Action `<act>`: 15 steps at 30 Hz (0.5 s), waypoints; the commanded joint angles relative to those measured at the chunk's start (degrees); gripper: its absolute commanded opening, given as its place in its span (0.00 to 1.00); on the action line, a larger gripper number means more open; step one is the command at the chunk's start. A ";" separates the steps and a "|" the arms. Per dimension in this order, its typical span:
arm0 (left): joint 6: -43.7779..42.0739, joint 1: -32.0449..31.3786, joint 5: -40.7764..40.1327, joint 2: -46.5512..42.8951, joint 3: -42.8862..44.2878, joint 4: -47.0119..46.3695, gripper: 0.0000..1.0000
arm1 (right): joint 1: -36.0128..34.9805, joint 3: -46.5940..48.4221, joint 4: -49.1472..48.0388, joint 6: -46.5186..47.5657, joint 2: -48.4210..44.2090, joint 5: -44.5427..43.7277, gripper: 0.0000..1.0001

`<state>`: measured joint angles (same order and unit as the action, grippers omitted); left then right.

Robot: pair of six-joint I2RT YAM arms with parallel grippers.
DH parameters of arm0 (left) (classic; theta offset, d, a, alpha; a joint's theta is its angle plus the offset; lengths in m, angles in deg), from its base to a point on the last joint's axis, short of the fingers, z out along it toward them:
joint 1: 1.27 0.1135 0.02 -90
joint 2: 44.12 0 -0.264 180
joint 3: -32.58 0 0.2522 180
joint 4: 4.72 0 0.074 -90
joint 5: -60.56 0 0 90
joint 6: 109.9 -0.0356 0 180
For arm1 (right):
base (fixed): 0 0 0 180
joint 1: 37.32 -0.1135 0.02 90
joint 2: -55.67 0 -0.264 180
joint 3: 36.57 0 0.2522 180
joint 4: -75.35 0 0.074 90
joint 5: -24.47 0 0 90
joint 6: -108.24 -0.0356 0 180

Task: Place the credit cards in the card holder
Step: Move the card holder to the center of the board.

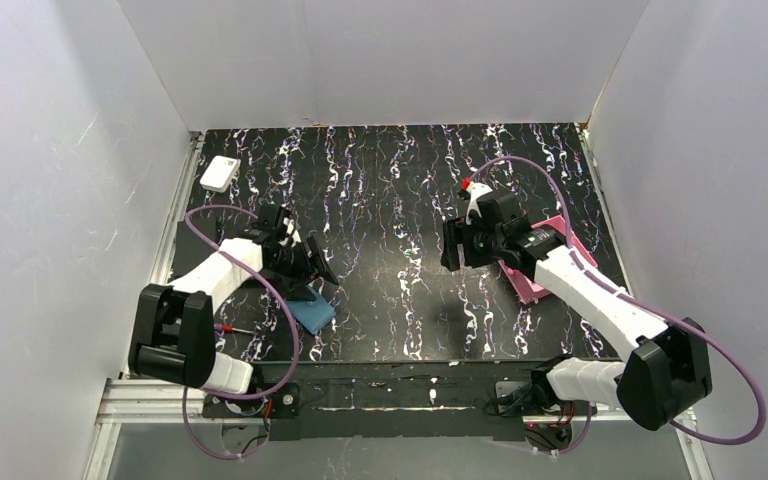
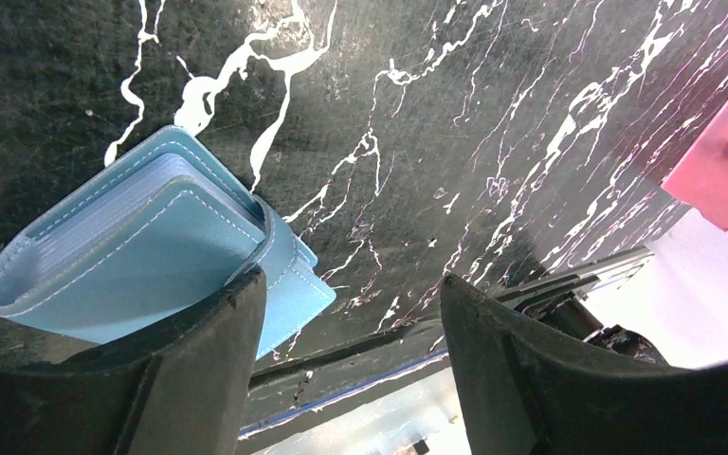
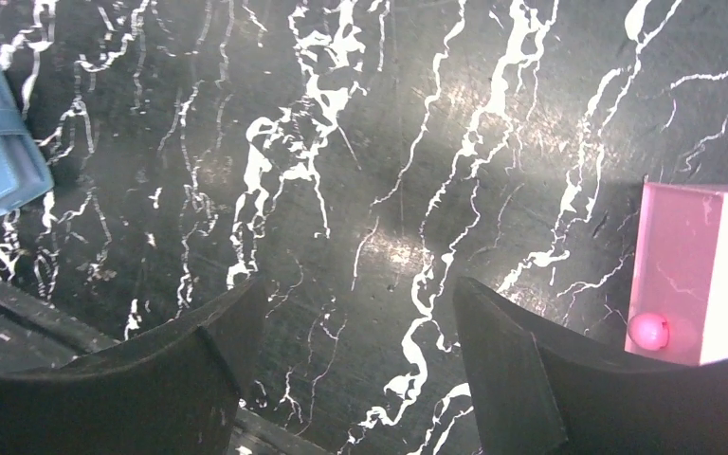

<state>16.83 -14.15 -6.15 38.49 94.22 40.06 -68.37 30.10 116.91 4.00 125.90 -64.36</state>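
While both arms hang over the black marbled worktop point(image 1: 390, 200), the blue wallet point(image 2: 142, 251) lies folded near its front left, just beside one finger point(image 2: 199, 370) of the left claw point(image 2: 351, 284), whose jaws stand spread with nothing between them; whether that finger touches it I cannot tell. Well apart on the right, the right claw point(image 3: 358, 289) is likewise spread and empty above the marble, a pink tray point(image 3: 687, 270) just beside it
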 commanded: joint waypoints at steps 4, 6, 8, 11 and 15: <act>2.91 -0.21 -8.16 -5.67 -7.95 -0.28 0.67 | -0.07 4.80 3.02 2.67 -2.18 3.96 0.82; 2.87 -0.21 -8.22 -6.72 -8.88 0.25 0.67 | -0.07 4.95 3.10 2.78 -2.14 4.46 0.82; 2.72 -0.21 -8.45 -8.00 -10.12 0.85 0.67 | -0.07 5.33 3.26 2.81 -1.87 4.98 0.82; 2.32 -0.21 -8.11 -10.52 -10.63 2.99 0.68 | -0.07 6.39 4.15 2.79 -1.92 5.62 0.82; 2.55 -0.21 -4.98 -18.06 -6.66 6.52 0.71 | -0.07 10.90 8.98 2.77 -3.04 5.43 0.83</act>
<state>20.20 -14.15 -10.06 26.86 86.13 37.94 -68.37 34.71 122.15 6.27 125.10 -59.72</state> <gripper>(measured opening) 0.693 0.822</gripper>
